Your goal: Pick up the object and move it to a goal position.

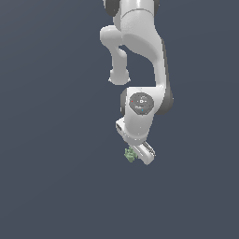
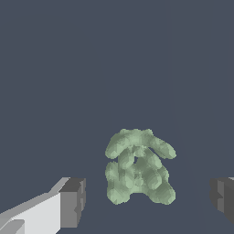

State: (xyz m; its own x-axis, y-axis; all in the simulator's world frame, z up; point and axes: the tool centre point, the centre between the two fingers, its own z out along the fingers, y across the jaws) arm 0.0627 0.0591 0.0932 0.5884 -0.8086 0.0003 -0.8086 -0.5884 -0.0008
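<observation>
Your gripper (image 2: 144, 196) is nearest the wrist camera, jaws spread wide with gaps on both sides and nothing held. Between the dark pads (image 2: 73, 201) sits the object (image 2: 137, 167), a knobbly pale-green clump on the plain floor (image 2: 68, 68), its taller axis running 12 to 6 across the closing line, so you'd likely just descend and close. From the exterior view it pokes out at about 9 o'clock of the fingertips, touching nothing you can confirm.
</observation>
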